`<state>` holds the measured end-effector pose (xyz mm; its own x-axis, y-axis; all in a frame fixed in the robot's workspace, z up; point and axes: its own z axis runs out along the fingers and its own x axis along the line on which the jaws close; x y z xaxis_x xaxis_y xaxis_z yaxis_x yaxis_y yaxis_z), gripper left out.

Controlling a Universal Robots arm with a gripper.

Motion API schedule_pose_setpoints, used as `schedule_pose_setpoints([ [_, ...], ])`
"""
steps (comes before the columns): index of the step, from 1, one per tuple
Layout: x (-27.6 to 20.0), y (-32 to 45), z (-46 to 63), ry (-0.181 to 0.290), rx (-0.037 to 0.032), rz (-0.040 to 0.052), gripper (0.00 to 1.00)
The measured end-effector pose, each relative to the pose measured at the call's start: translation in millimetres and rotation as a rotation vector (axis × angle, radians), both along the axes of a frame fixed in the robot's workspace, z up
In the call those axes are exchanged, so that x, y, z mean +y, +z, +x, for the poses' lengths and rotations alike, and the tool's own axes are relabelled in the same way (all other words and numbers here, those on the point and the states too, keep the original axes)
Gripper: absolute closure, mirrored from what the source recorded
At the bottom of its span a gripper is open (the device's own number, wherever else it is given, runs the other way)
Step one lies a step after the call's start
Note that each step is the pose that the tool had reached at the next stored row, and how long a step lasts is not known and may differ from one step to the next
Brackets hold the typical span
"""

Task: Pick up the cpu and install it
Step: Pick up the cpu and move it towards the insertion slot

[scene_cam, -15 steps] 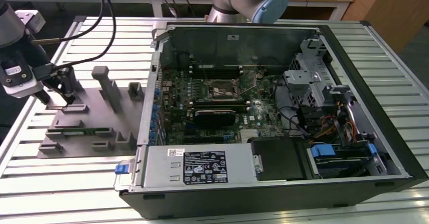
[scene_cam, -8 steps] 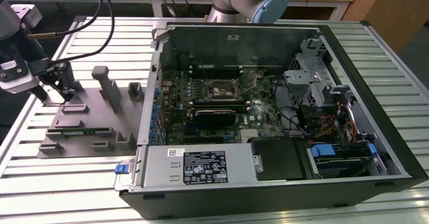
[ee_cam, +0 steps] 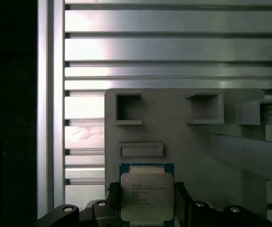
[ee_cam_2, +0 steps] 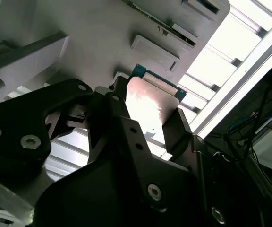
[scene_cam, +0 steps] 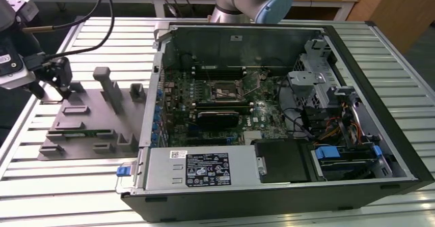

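The cpu [ee_cam: 147,194] is a small square chip with a silvery top and a thin green rim. It sits between the two black fingers of my gripper [ee_cam: 147,190], which press on its opposite edges. In the second wrist view the cpu [ee_cam_2: 151,108] is held the same way by the gripper [ee_cam_2: 149,102], just over the grey fixture plate [ee_cam_2: 103,33]. In the exterior view my gripper [scene_cam: 64,88] hangs over the far corner of that plate [scene_cam: 88,120], on the exterior view's left. The dark motherboard socket [scene_cam: 224,90] lies inside the open computer case [scene_cam: 380,84].
The fixture plate carries upright grey posts [scene_cam: 103,82] and a green memory stick [scene_cam: 85,133]. Everything stands on a slatted aluminium table [scene_cam: 81,186]. The arm's base [scene_cam: 255,0] rises behind the case. Cables and drive bays crowd the case's right side.
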<state>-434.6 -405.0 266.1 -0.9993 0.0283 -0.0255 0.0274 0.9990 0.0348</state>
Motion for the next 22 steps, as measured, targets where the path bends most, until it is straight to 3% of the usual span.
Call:
schedule_pose_setpoints([
  [22, 0.1, 34.0, 0.0, 0.0, -0.0004, 0.0001, 0.45],
])
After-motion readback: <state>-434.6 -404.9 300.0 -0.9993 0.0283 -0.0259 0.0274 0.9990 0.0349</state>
